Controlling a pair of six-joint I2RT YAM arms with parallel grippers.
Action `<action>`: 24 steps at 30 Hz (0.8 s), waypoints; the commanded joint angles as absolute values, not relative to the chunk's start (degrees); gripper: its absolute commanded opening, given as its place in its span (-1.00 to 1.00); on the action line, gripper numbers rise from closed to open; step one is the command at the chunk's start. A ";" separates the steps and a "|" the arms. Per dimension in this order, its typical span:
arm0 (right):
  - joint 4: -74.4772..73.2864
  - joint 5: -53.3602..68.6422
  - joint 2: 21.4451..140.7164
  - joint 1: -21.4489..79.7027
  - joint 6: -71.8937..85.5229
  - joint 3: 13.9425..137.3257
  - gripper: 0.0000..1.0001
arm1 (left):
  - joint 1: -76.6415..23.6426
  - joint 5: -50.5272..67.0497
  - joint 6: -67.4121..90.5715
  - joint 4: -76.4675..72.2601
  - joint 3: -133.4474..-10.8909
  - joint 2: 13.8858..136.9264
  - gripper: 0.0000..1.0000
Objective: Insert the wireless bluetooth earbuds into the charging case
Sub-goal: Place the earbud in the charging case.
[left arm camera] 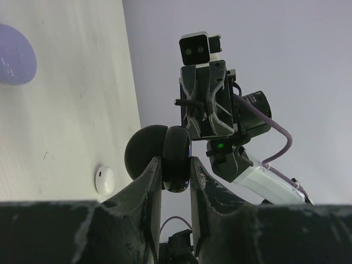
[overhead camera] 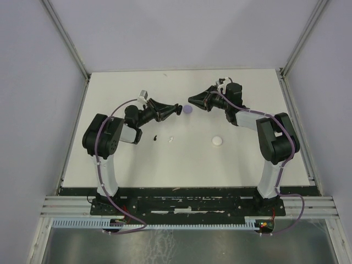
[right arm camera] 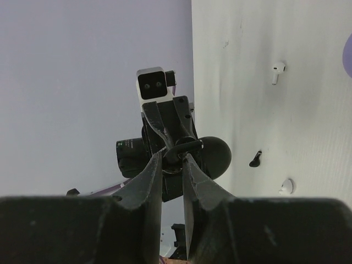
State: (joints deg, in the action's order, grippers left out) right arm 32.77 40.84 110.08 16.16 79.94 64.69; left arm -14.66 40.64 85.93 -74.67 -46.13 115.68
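Left tool: the left tool [left arm camera: 176,168] is clamped on one half of an open black charging case [left arm camera: 144,151], held up off the tabletop with its hollow turned toward the other arm, probably to receive an earbud.
Right tool: the right tool [right arm camera: 171,160] has its jaws nearly together and its tips a little short of the case. Whether they pinch an earbud I cannot tell.
Loose earbuds: a black earbud [overhead camera: 156,137] and a white earbud [overhead camera: 171,139] lie near each other below the left arm, apart from any case.
Discs: a lilac disc [overhead camera: 187,109] sits under the meeting tools, and a white disc [overhead camera: 217,141] lies well apart.
Surface: the white matte tabletop [overhead camera: 242,165] has faint scuffs.
Room: pale grey walls [overhead camera: 165,33] and metal corner posts [overhead camera: 66,38] enclose it.
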 commanded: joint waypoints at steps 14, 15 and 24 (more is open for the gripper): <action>37.82 43.20 106.79 16.06 80.16 63.06 -0.97 | -16.95 41.48 81.68 -72.94 -53.63 118.90 -0.94; 37.85 43.28 106.80 16.15 80.08 63.10 -0.97 | -17.03 41.53 81.65 -72.93 -53.64 118.99 -0.94; 37.62 44.07 106.35 16.17 79.50 62.95 -0.97 | -17.73 42.53 81.53 -71.86 -55.53 120.19 -0.94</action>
State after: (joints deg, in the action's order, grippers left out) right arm 33.76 41.91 109.89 16.16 79.90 62.89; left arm -17.17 41.10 84.23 -71.11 -53.15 119.39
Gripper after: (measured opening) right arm 0.239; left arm 0.296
